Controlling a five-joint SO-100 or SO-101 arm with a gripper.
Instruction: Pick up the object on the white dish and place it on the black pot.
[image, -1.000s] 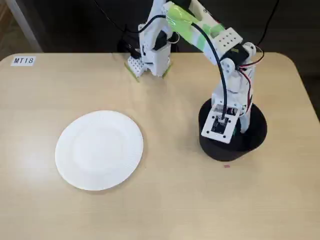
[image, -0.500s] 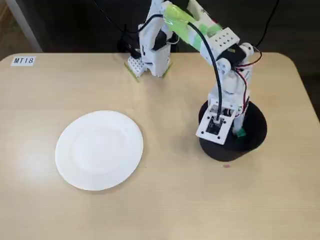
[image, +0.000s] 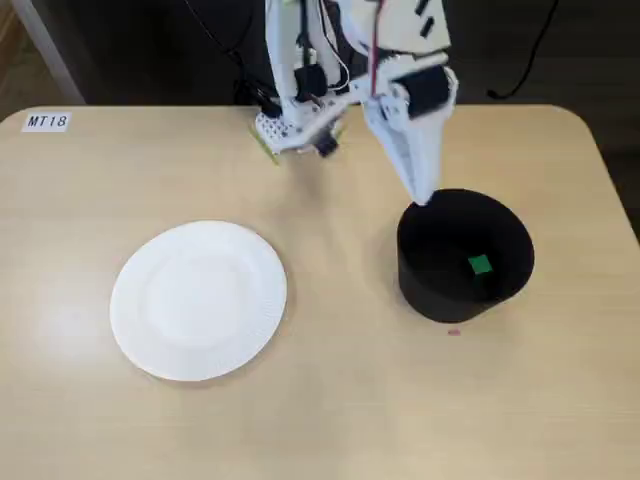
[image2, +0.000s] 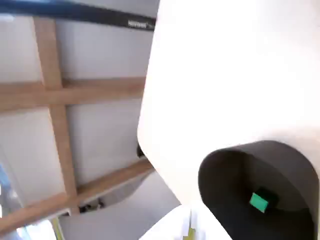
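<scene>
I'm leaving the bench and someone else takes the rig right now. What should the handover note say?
Gripper: empty, raised near the back rim of the black pot; open or shut cannot be told.
Green cube: lying inside the black pot, also seen there in the wrist view.
White dish: bare, to the left of the pot in the fixed view.
Done: cube is off the dish and in the pot.
Left: probably only parking the arm.

The pot's (image: 440, 290) mouth is open from above, only the cube (image: 480, 265) inside. The pincer (image: 422, 192) hangs at its far-left rim, apparently just clear. The dish (image: 198, 300) lies bare, well apart to the left; open surface (image: 340, 400) between them and in front.
</scene>
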